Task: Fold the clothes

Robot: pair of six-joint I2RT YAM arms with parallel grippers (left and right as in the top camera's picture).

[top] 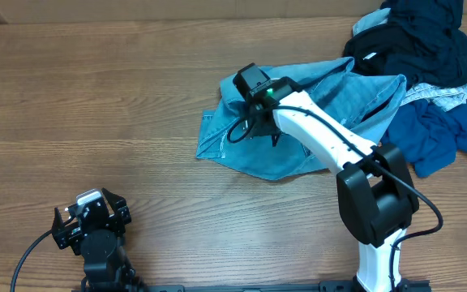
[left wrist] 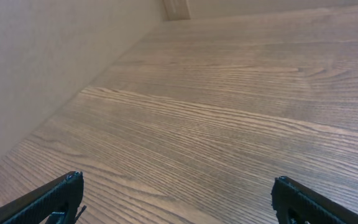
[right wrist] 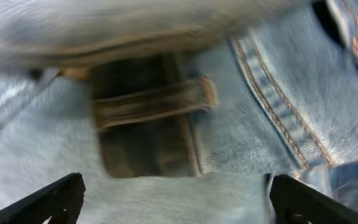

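Note:
A light blue denim garment point(top: 306, 109) lies crumpled on the wooden table right of centre. My right gripper point(top: 254, 122) is over its left part, open, fingers apart just above the denim. In the right wrist view the denim point(right wrist: 253, 124) with a brown leather patch and belt loop point(right wrist: 148, 118) fills the frame, and the open fingers point(right wrist: 176, 199) hold nothing. My left gripper point(top: 87, 215) rests at the front left, far from the clothes. In the left wrist view it point(left wrist: 179, 199) is open over bare wood.
A pile of clothes point(top: 428, 57) sits at the back right: dark navy and black items, a blue one point(top: 444, 130), and a pale patterned piece. The wooden table point(top: 96, 105) spreads to the left and front. A wall shows in the left wrist view point(left wrist: 36, 56).

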